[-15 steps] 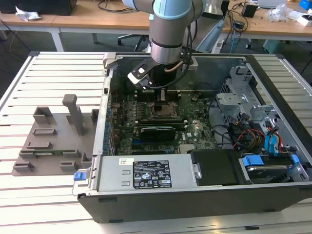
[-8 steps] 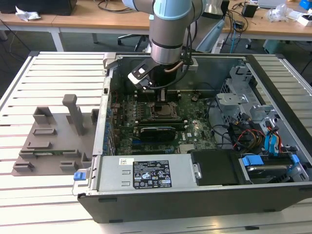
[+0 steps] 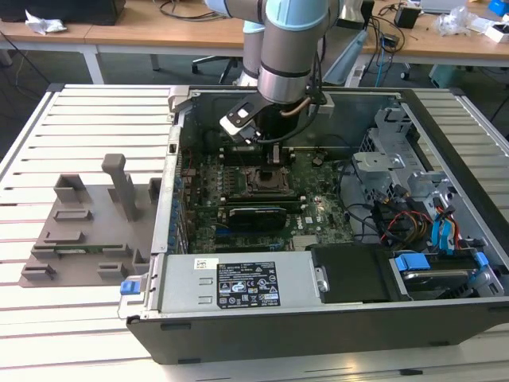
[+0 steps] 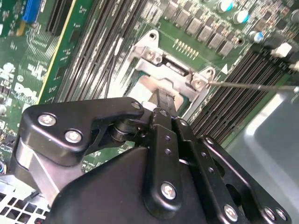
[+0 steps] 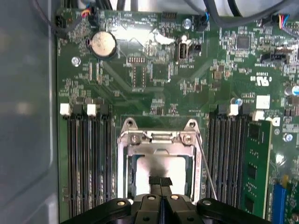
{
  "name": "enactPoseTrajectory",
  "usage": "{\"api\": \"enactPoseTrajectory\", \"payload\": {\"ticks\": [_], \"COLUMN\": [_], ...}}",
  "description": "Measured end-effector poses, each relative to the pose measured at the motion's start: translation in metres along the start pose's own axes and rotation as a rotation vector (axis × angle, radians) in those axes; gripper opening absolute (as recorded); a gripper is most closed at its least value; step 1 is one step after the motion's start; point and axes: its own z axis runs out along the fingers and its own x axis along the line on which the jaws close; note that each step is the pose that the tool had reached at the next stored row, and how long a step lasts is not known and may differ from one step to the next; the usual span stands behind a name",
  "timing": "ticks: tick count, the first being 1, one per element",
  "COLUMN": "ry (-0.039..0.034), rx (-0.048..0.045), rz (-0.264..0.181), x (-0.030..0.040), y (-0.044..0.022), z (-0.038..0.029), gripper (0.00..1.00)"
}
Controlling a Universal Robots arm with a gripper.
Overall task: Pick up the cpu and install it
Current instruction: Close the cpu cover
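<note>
1. Pincer [image 5: 160, 181] narrow, fingers pressed together, tip low over the socket frame [image 5: 159, 138]. I judge it is pressing, not carrying.
2. The cpu [image 5: 161, 163] lies flat inside that frame, just under the tip.
3. Lever wire [image 5: 205, 163] stands open beside it, so the socket is unlocked.

Black gripper [image 4: 164, 99] low over silvery socket frame [image 4: 161, 65], pale cpu [image 4: 148, 85] lying inside, green motherboard [image 4: 28, 70] around

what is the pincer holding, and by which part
Nothing, it seems: the pincer is shut on itself over the cpu, which lies in the socket frame.
</note>
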Motion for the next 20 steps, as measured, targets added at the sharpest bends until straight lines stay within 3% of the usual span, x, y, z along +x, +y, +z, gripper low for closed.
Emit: {"api": "enactPoseTrajectory", "payload": {"ticks": [2, 5, 12, 15, 17, 20], "ry": [0.0002, 0.0, 0.0001, 0.0001, 0.0001, 0.0], "rx": [0.0054, 0.0093, 0.0131, 0.0131, 0.0131, 0.0132], "rz": [0.0, -0.001, -0.001, -0.001, -0.001, -0.001], "x": [-0.0001, -0.0003, -0.0008, -0.0013, -0.002, -0.0028], "y": [0.0075, 0.0121, 0.0171, 0.0168, 0.0161, 0.0153], "z": [-0.0025, -0.0041, -0.0111, -0.0206, -0.0332, -0.0462], "gripper": [0.11, 0.11, 0.11, 0.11, 0.11, 0.11]}}
